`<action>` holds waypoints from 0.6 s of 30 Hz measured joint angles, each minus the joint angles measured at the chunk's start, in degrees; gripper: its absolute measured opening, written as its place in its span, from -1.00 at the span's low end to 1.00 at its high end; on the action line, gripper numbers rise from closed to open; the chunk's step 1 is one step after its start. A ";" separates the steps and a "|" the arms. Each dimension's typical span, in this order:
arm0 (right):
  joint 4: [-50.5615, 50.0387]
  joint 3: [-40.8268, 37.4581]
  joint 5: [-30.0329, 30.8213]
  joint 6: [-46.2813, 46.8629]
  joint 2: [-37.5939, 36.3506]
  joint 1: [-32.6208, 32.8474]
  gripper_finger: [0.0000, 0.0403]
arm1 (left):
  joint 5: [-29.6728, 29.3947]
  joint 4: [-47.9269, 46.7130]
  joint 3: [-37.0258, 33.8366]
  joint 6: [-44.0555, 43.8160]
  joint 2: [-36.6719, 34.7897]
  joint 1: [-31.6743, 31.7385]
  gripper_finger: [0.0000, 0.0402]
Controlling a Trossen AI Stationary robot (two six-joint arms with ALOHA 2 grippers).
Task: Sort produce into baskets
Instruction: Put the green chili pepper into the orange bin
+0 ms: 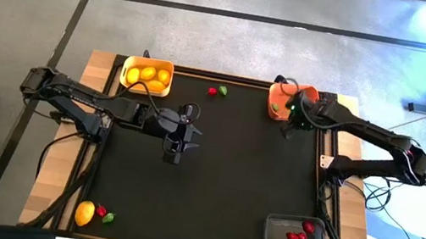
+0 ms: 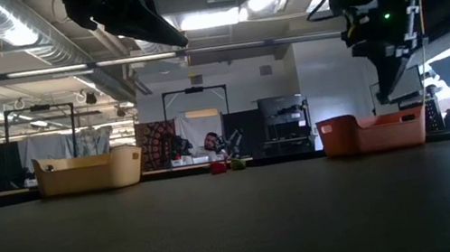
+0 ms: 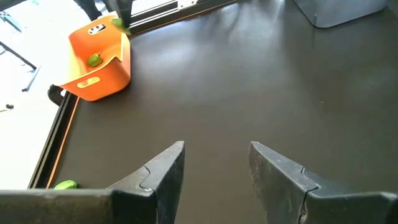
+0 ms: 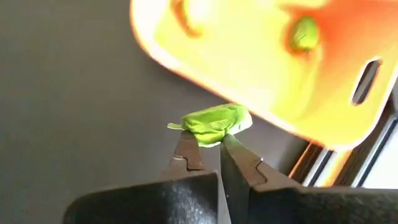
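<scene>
Right hand: the right hand [image 4: 208, 152] is pinching a green piece [image 4: 214, 124] at its fingertips, hovering beside the orange bin [image 1: 289, 100] at the far right of the surface [image 1: 220, 181].
Key relation: the orange bin's open top is lying just ahead of and below the held piece in the right wrist view; a short carry over the rim looks to be all the drop is calling for. One green piece [image 4: 305, 34] is already sitting inside.
Held piece: small, leafy-edged, matte plastic-looking, its long axis lying across the fingertips, gripped only at its lower edge, so the hold seems thin.
Left hand: the left hand [image 1: 178, 140] is hanging spread and empty over the middle of the surface, near the yellow bin [image 1: 147, 76].
Loose produce, far edge: a red piece [image 1: 212, 91] and a green one [image 1: 223, 91] are lying close together between the yellow and orange bins, nearer the left hand.
Loose produce, near left corner: a lemon [image 1: 84, 213], a red piece [image 1: 101, 212] and a green piece [image 1: 108, 218] are waiting in a cluster.
Bins: the yellow one is holding lemons; the grey bin [image 1: 294, 238], translucent, is holding red pieces at the near right.
Surface: dark, finely textured mat framed in pale wood.
</scene>
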 joint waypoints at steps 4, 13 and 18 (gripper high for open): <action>4.14 0.00 0.04 -1.88 0.32 -5.02 -0.99 | 0.00 -0.02 0.00 -0.03 0.00 0.00 -0.14; 10.01 0.00 2.59 -7.68 0.71 -13.76 -0.99 | 0.01 -0.01 0.00 -0.29 0.00 0.00 -0.14; 10.94 0.00 2.56 -7.71 3.76 -17.34 -0.99 | 0.01 0.00 0.00 -0.32 0.00 0.00 -0.14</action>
